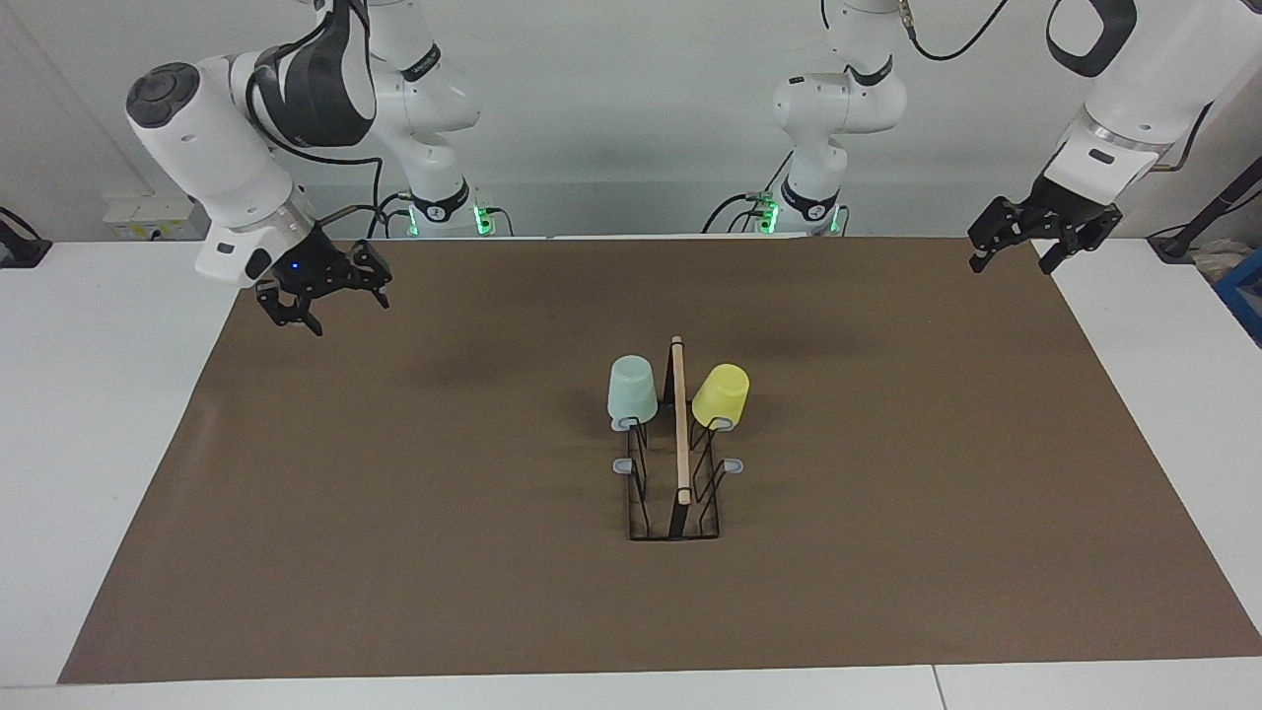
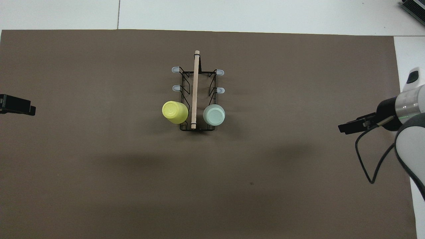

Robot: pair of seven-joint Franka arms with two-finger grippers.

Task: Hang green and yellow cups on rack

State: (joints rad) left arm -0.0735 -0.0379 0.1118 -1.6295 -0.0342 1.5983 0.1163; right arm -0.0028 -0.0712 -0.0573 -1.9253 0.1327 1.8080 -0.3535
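Observation:
The rack (image 1: 680, 444) (image 2: 195, 83), black wire with a light wooden bar on top, stands mid-table on the brown mat. The pale green cup (image 1: 632, 390) (image 2: 214, 115) and the yellow cup (image 1: 721, 394) (image 2: 174, 112) sit upside down on the two pegs nearest the robots, one on each side of the bar. My right gripper (image 1: 333, 308) (image 2: 348, 127) hangs open and empty over the mat's edge at the right arm's end. My left gripper (image 1: 1013, 261) (image 2: 16, 108) waits open and empty over the mat's corner at the left arm's end.
A brown mat (image 1: 887, 552) covers most of the white table (image 1: 108, 414). Several grey-tipped pegs (image 2: 175, 69) on the rack carry nothing. The right arm's cable (image 2: 363, 159) loops below its wrist.

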